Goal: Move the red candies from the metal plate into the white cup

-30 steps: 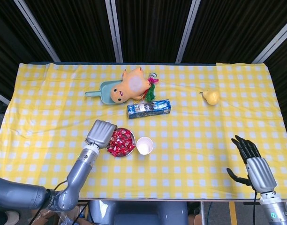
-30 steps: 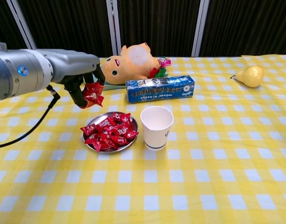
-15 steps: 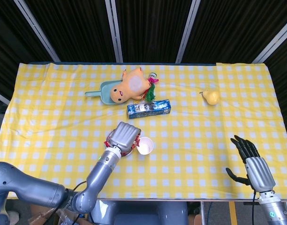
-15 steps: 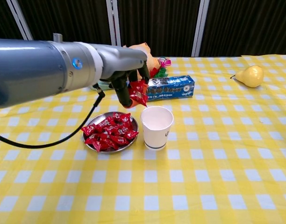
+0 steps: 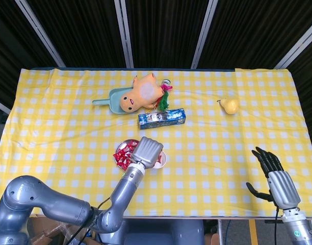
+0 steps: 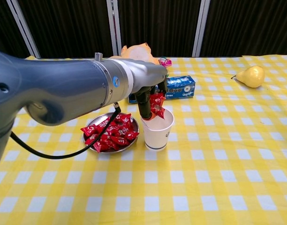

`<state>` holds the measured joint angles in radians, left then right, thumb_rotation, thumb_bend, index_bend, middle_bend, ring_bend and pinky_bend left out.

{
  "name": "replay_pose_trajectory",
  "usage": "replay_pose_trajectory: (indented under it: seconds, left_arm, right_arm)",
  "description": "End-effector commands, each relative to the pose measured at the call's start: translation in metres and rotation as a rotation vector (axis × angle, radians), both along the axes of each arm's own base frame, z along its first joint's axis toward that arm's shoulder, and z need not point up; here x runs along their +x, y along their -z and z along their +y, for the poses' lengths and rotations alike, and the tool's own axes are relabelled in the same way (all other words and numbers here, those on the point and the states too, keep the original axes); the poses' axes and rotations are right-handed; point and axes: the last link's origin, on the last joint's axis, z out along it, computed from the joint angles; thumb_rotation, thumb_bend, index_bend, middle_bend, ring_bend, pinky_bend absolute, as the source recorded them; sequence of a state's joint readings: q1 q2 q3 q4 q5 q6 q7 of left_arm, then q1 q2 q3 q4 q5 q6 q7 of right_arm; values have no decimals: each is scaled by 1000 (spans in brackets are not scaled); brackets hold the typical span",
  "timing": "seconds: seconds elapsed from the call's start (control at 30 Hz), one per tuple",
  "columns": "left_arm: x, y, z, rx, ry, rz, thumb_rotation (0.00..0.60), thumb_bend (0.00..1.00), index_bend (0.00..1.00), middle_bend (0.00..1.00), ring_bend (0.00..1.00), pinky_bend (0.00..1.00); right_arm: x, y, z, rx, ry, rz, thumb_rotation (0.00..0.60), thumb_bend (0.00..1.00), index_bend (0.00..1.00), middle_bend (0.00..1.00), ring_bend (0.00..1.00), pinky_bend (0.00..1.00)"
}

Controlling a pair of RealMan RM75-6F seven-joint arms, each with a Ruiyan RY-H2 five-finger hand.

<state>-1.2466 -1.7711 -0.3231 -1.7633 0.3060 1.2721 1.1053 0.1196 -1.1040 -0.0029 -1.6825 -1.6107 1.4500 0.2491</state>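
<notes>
My left hand (image 6: 150, 93) (image 5: 147, 151) hovers right over the white cup (image 6: 157, 131) and pinches a red candy (image 6: 157, 104) whose lower end dangles at the cup's mouth. In the head view the hand hides the left part of the cup (image 5: 162, 159). Just left of the cup sits the metal plate (image 6: 89, 145) (image 5: 116, 151), piled with several red candies (image 6: 109, 133) (image 5: 123, 154). My right hand (image 5: 275, 176) hangs open near the table's front right edge, far from both, and shows only in the head view.
Behind the cup lies a blue box (image 6: 178, 86) (image 5: 161, 118), with a plush toy (image 5: 140, 93) on a teal scoop (image 5: 111, 100) further back. A yellow pear (image 6: 250, 75) (image 5: 229, 105) sits at the far right.
My left hand carried the red candy rightward from above the plate's left side to directly over the cup. The right hand stayed put.
</notes>
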Motion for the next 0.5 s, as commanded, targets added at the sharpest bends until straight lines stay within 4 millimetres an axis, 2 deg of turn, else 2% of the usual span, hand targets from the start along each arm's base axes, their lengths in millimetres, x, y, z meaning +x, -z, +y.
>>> replay_pose_trajectory:
  seconds: [0.03,0.5]
  left_arm:
    - [0,1,1,4,-1,2,600,389,541,683,819,892]
    - [1,2,2,11,2,-22,600,273,447,559,819,892]
  right_arm:
    - [0,0,0,-1,2,-1,600,362,0,0,0,0]
    - [0,0,0,1,4,1,600,362,0,0,0,0]
